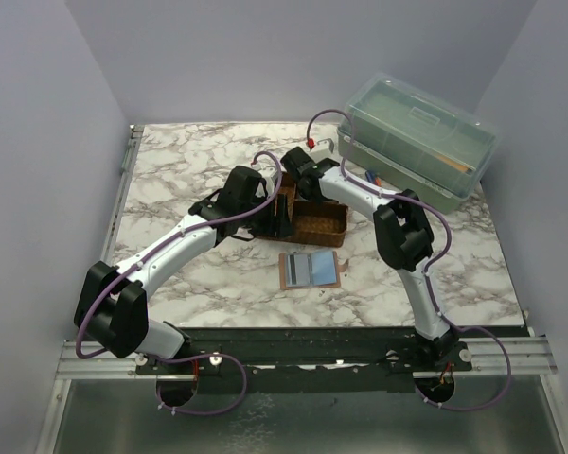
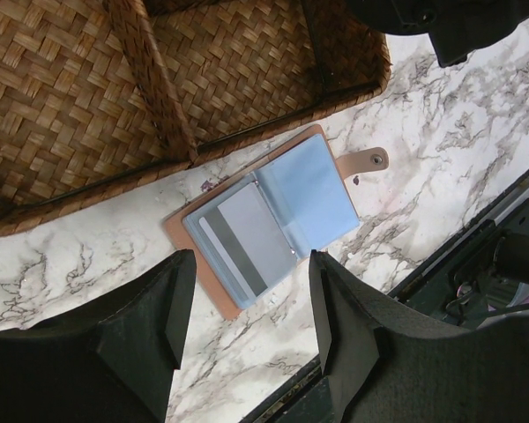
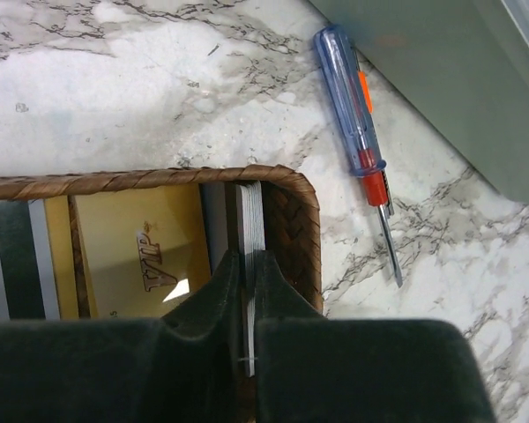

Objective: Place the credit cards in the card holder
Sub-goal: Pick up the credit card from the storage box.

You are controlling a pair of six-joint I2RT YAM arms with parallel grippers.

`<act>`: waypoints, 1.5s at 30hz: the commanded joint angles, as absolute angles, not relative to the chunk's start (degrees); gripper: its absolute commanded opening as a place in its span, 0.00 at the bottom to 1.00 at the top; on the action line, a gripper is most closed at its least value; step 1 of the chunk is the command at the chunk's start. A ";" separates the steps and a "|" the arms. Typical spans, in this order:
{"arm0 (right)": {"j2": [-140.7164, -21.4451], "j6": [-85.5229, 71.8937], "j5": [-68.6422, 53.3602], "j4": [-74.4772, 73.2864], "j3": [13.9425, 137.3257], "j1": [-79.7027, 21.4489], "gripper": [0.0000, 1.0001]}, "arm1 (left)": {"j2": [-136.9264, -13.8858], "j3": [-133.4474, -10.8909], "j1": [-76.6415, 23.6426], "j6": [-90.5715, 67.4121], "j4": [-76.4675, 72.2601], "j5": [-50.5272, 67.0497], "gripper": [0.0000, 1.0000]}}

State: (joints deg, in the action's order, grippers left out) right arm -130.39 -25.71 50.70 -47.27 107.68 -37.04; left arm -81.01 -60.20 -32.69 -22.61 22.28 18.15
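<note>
Pinching: right tool (image 3: 247, 273) clenched on the top edge of the upright credit cards (image 3: 250, 216), lower centre of the right wrist view; seemingly one card only
Tray (image 3: 159, 181): cards stand in its end compartment, against the wall
Left tool (image 2: 251, 300): released; hovers above the card holder
Card holder (image 2: 273, 220): lies open on the worktop (image 2: 441, 159), mid-frame, just beside the tray
Advice: lift straight up, clear of the rim; confirm a single card; present it flat to a pocket mouth

The top camera looks down from afar on the tray (image 1: 322, 227); both wrist cameras see this same tray from close by.
</note>
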 commanded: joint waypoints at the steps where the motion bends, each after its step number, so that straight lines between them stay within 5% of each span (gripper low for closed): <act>1: -131.63 -23.64 51.79 -47.33 108.82 -36.36 0.01 | -79.96 -59.59 -32.51 -21.77 21.18 18.54 0.60; 26: -121.14 -18.05 40.85 -42.20 109.26 -36.11 0.00 | -81.08 -59.50 -32.29 -21.84 20.92 19.46 0.60; 35: -113.39 -20.61 21.03 -30.05 98.35 -29.82 0.00 | -81.85 -59.56 -31.31 -23.43 20.12 22.37 0.60; 45: -105.39 -23.89 2.27 -15.09 85.48 -23.14 0.00 | -85.28 -62.79 -24.35 -36.85 12.72 38.53 0.63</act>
